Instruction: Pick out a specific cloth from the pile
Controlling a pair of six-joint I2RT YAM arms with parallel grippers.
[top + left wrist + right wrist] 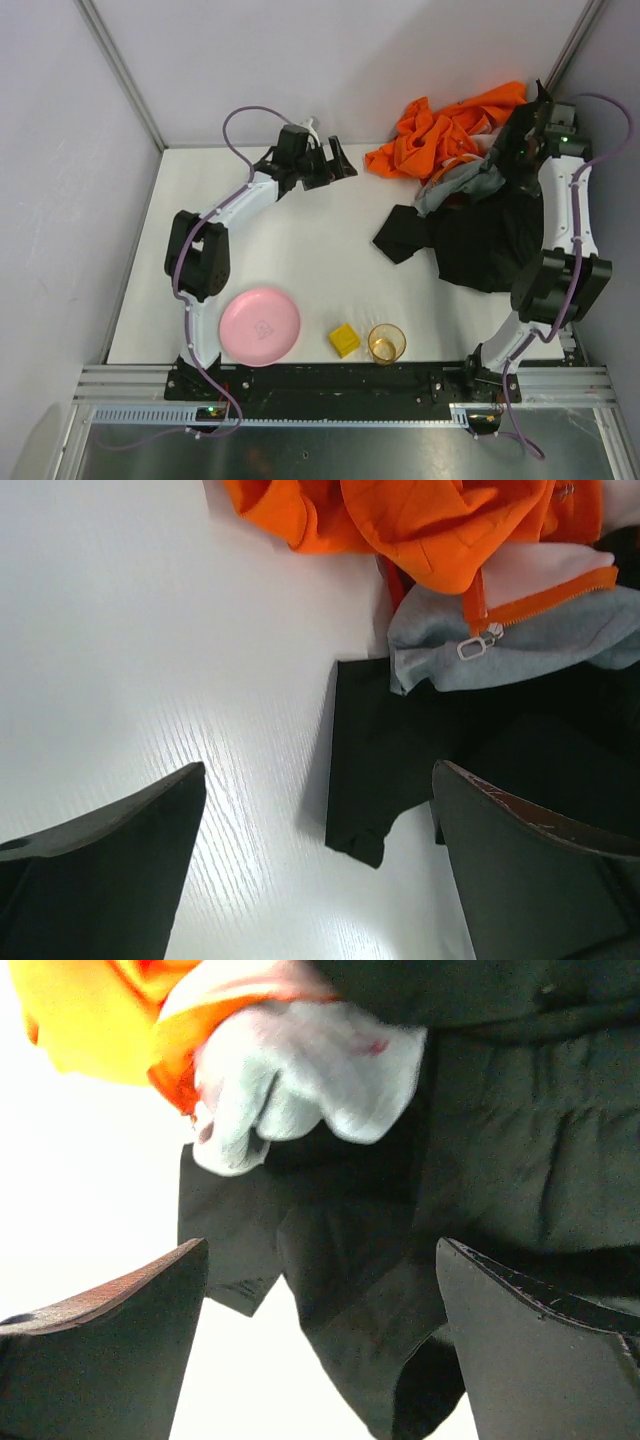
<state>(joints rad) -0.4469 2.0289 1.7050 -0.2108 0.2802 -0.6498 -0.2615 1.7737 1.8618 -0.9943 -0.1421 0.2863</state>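
Observation:
The pile lies at the back right: a bright orange garment (440,135), a grey piece (465,185) and a large black garment (480,240). A bit of red cloth shows between the orange garment and the grey piece. My left gripper (335,165) is open and empty over bare table left of the pile. Its wrist view shows the orange garment (430,520), the grey piece (530,640) and a black sleeve (400,750) beyond the gripper (318,780). My right gripper (510,140) is open and empty, hovering over the pile's far right. In its view the gripper (320,1250) frames the black garment (500,1140), with the grey piece (300,1080) and orange fabric (80,1010) above.
A pink plate (259,325), a yellow block (344,339) and a clear glass cup (386,343) stand along the table's near edge. White walls close the back and both sides. The orange garment leans against the back wall.

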